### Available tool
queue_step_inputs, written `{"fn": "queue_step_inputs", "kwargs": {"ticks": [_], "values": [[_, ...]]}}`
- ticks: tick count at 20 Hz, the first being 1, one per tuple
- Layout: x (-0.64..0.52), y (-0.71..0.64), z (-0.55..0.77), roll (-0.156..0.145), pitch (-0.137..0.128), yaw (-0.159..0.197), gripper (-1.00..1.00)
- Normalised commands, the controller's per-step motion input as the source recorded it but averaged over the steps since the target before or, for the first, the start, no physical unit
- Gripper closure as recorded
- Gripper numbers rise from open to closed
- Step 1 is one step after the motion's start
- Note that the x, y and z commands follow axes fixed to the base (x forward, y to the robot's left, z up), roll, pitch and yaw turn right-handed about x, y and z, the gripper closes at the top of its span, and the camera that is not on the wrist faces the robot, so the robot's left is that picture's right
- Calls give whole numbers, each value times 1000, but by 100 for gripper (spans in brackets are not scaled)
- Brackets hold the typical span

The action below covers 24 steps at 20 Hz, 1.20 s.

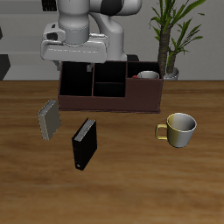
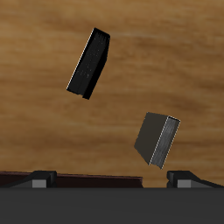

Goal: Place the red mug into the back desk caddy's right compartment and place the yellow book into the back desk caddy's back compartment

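The back desk caddy (image 1: pixel 109 98) is a long dark maroon box at the table's back. The red mug (image 1: pixel 147 76) sits inside its right compartment, the wide end cell, with only the rim and pale inside showing. The yellow book (image 1: pixel 48 119), grey-tan with pale page edges, stands on the table in front of the caddy's other end; the wrist view shows the yellow book (image 2: pixel 157 138) too. My gripper (image 1: pixel 77 65) hangs above that end of the caddy, open and holding nothing. In the wrist view the gripper (image 2: pixel 112 180) has its fingertips (image 2: pixel 38 179) far apart over the caddy's rim (image 2: pixel 87 183).
A larger black book (image 1: pixel 83 144) stands nearer the table's front edge, seen by the wrist as the black book (image 2: pixel 89 63). A yellowish-cream mug (image 1: pixel 180 129) sits in front of the caddy's mug end. A potted plant (image 1: pixel 171 35) stands behind the caddy.
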Motion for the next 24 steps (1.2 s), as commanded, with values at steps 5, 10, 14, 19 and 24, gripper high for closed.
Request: {"fn": "queue_step_inputs", "kwargs": {"ticks": [5,10,14,19,24], "values": [[-113,-636,-134,-51,-12,0,-100],[-57,-343,-124,-12,-4,21,-100],[-19,-342,-42,-33,-46,-8,-100],[17,-176,-147,-33,-15,-25,-100],[-12,-48,-80,13,-41,-55,-100]]}}
